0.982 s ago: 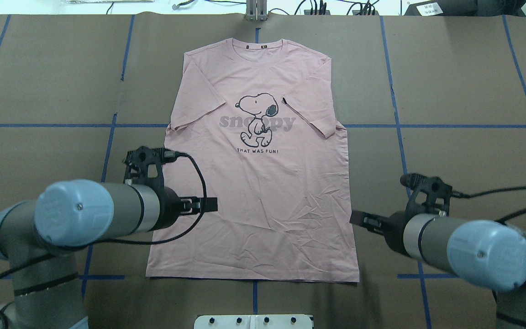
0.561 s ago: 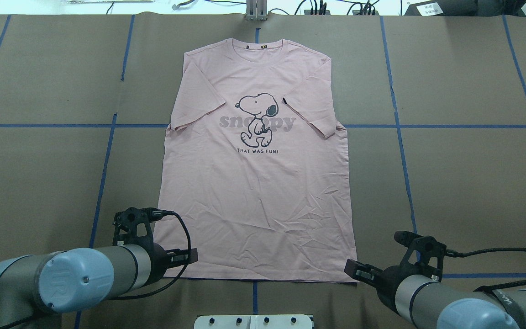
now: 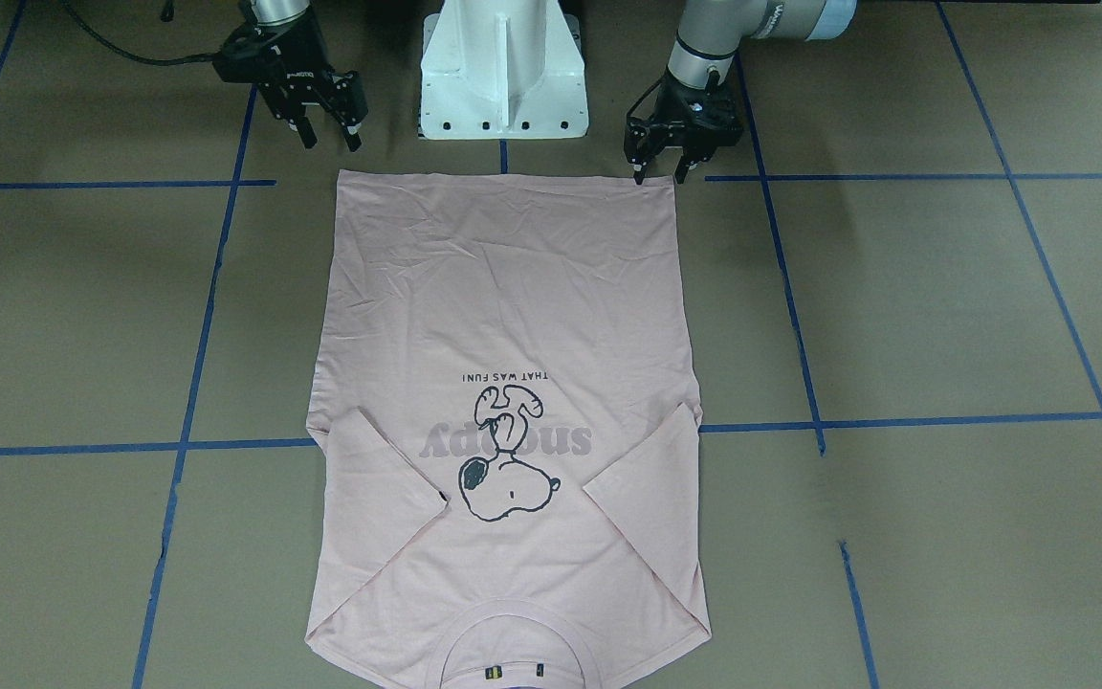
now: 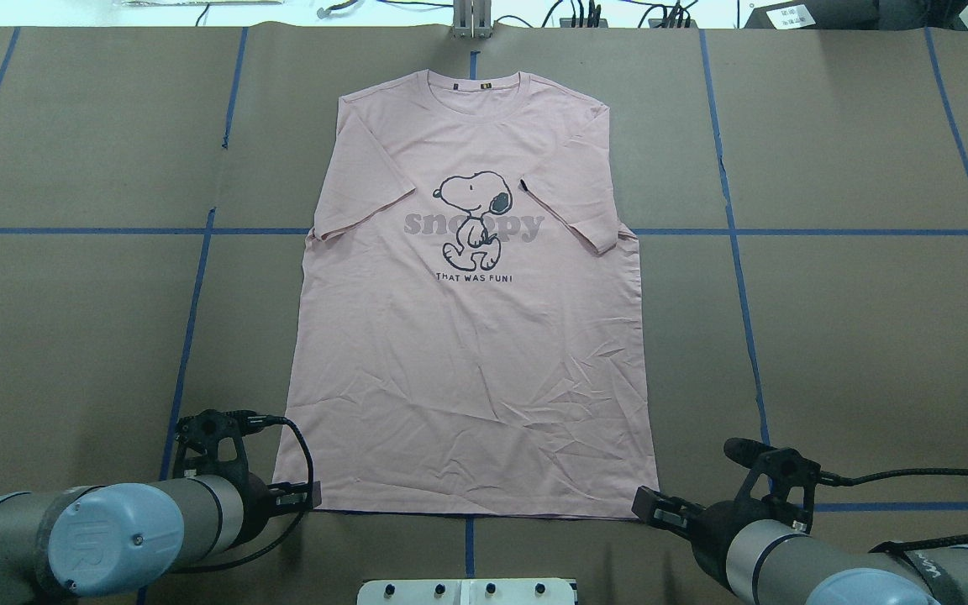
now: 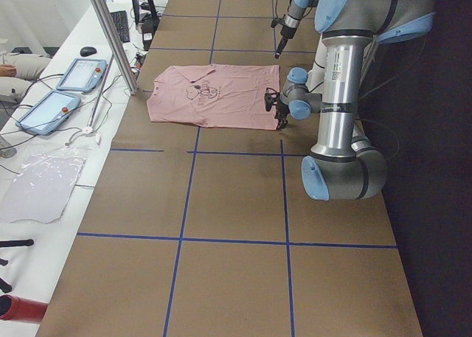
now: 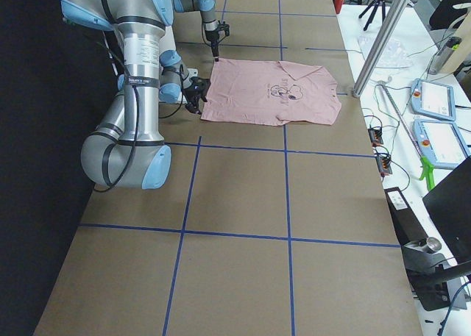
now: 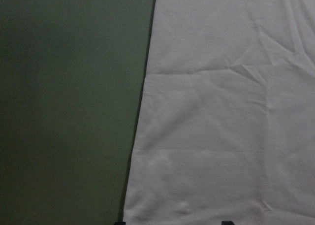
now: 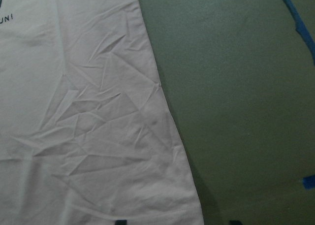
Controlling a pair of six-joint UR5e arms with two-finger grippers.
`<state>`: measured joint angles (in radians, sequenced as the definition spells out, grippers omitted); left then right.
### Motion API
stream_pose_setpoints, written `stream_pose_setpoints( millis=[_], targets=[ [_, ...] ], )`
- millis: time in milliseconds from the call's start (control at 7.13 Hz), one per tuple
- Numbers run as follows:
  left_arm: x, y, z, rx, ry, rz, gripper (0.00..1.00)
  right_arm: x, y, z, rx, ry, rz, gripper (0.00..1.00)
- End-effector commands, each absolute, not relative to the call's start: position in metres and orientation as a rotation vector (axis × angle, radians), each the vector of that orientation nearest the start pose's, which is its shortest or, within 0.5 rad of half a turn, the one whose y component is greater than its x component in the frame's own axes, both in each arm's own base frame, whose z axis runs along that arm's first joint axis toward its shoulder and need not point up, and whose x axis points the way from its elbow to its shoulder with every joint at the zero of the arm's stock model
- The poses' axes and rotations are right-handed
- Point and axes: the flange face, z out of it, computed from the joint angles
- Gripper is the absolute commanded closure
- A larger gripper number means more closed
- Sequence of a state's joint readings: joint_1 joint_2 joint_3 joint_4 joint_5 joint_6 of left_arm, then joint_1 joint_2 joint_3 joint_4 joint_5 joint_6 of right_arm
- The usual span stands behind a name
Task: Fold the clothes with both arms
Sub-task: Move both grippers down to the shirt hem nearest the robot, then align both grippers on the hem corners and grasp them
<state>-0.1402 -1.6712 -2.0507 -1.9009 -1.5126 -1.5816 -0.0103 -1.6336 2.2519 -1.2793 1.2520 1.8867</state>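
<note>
We are working over the pale pink T-shirt (image 4: 467, 353), which is lying flat and face up in the middle of the brown-papered table (image 4: 854, 336). Its collar is pointing toward the top of the overhead frame and both sleeves are folded in over the chest. Over the last second we have been drawing both arms back from the shirt's mid-sides to its hem at the bottom of that frame. The left gripper (image 4: 303, 497) is now sitting at the lower-left hem corner and the right gripper (image 4: 648, 504) at the lower-right one, each with fingers spread and holding nothing. We are judging that this is lining us up to pinch both corners and carry the hem toward the collar.
</note>
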Motion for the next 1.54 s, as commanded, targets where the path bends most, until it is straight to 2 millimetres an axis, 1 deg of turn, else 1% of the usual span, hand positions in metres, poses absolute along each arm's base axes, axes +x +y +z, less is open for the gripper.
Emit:
stream_pose_setpoints(
  millis=[0,281,421,982,1122,1403],
  targets=[
    [0.486,-0.209,0.355,0.112,0.899,-0.166,0.39,-0.43,-0.16,0.339,0.151,-0.945,0.429,0.25],
    [0.487,-0.209,0.356,0.112,0.894,-0.166,0.49,-0.43,-0.16,0.339,0.152,-0.944,0.429,0.25],
    [0.486,-0.209,0.357,0.112,0.893,-0.166,0.56,-0.43,-0.16,0.339,0.151,-0.944,0.427,0.25],
    [0.486,-0.208,0.358,0.11,0.89,-0.163,0.56,-0.431,-0.159,0.339,0.152,-0.944,0.427,0.25],
    [0.482,-0.208,0.365,0.109,0.878,-0.16,0.54,-0.431,-0.159,0.339,0.152,-0.944,0.427,0.25],
    [0.481,-0.208,0.365,0.11,0.876,-0.157,0.54,-0.431,-0.159,0.34,0.152,-0.943,0.426,0.25]
  ],
)
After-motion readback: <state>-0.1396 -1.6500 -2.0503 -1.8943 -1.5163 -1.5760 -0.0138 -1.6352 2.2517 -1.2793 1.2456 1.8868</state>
